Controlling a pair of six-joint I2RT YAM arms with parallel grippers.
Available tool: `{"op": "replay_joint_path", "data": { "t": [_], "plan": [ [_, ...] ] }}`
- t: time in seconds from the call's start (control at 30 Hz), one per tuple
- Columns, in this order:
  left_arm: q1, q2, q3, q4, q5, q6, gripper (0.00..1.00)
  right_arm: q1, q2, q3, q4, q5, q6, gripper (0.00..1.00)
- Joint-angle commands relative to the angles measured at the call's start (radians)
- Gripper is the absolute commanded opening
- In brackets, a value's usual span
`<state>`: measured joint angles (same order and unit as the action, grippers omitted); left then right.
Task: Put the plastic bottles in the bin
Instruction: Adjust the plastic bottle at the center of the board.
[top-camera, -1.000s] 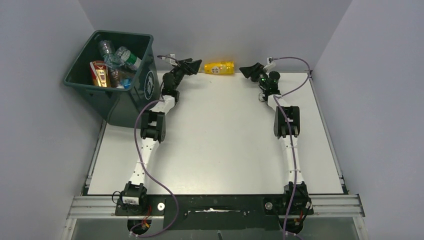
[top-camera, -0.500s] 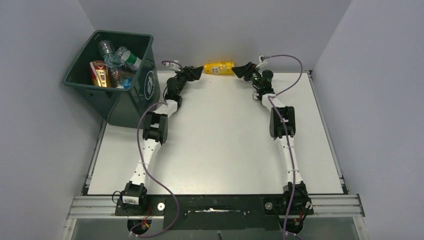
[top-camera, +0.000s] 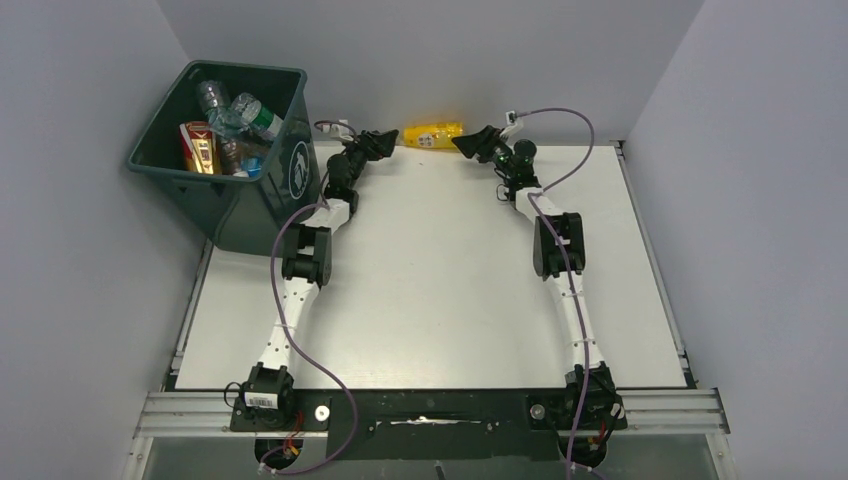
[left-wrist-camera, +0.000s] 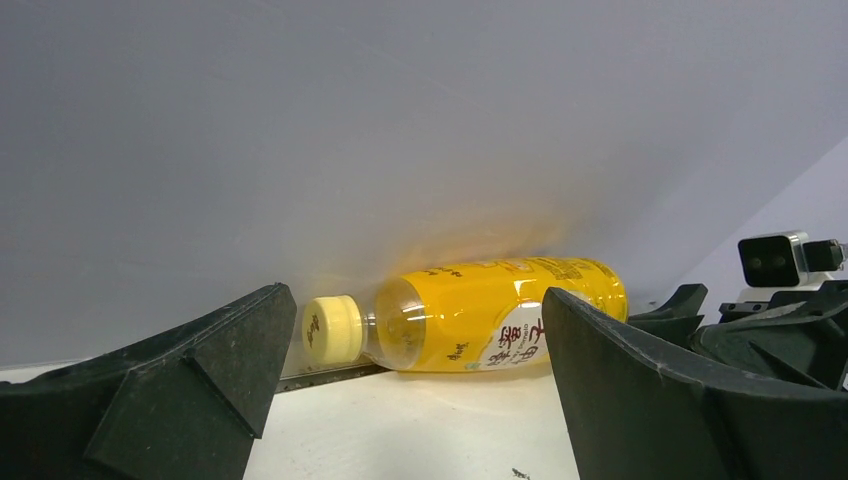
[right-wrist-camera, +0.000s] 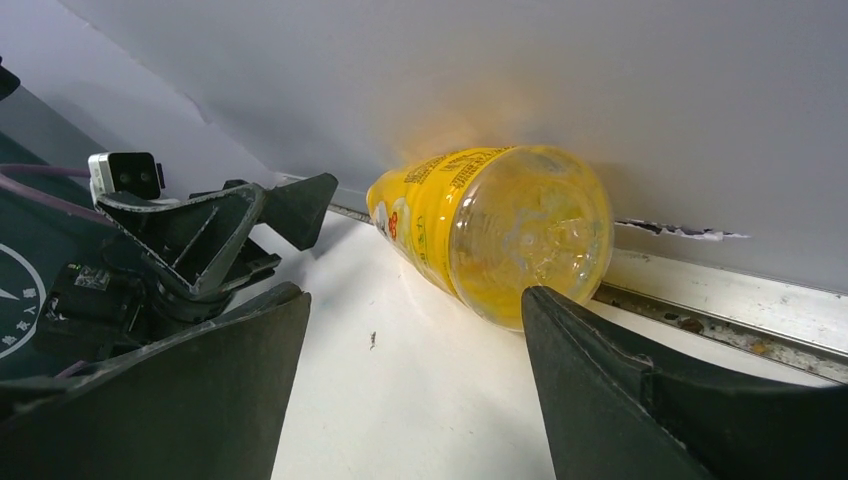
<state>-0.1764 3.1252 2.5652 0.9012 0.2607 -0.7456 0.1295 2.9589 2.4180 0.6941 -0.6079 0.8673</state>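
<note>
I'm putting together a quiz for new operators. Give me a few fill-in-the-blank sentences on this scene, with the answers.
1. The only bottle on the table is ___ in colour.
2. It lies on its ___ against the back wall.
3. Its cap points toward the robot's ___ side.
4. The left gripper and right gripper flank it, both ___.

Answers: yellow; side; left; open.

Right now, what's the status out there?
Both jaws open, empty. Yellow bottle lying against back wall, jaws at each end. Other bottles in bin. Nothing blocking.
</note>
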Motion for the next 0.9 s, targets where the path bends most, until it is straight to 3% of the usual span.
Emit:
{"op": "replay_joint_path", "data": {
  "t": [0.0, 0.27, 0.43, 0.57, 0.67, 0.87],
  "plan": [
    [0.010, 0.042, 0.016, 0.069, -0.006, -0.008, 0.98, 0.028, -0.012, 0.033, 0.044, -0.036, -0.039, 0.79],
    [0.020, 0.048, 0.006, 0.086, -0.008, -0.028, 0.98, 0.093, -0.146, -0.175, 0.127, -0.153, -0.045, 0.67],
    [0.025, 0.045, -0.002, 0.093, -0.006, -0.037, 0.98, 0.160, -0.300, -0.365, 0.114, -0.258, -0.132, 0.62],
    [0.039, 0.013, -0.064, 0.138, 0.011, -0.059, 0.98, 0.175, -0.490, -0.604, 0.128, -0.317, -0.180, 0.61],
    [0.050, -0.018, -0.123, 0.170, 0.029, -0.074, 0.97, 0.162, -0.615, -0.754, 0.068, -0.339, -0.252, 0.67],
    [0.040, -0.069, -0.154, 0.086, 0.083, -0.033, 0.94, 0.095, -0.680, -0.728, -0.176, -0.295, -0.410, 0.73]
  ]
}}
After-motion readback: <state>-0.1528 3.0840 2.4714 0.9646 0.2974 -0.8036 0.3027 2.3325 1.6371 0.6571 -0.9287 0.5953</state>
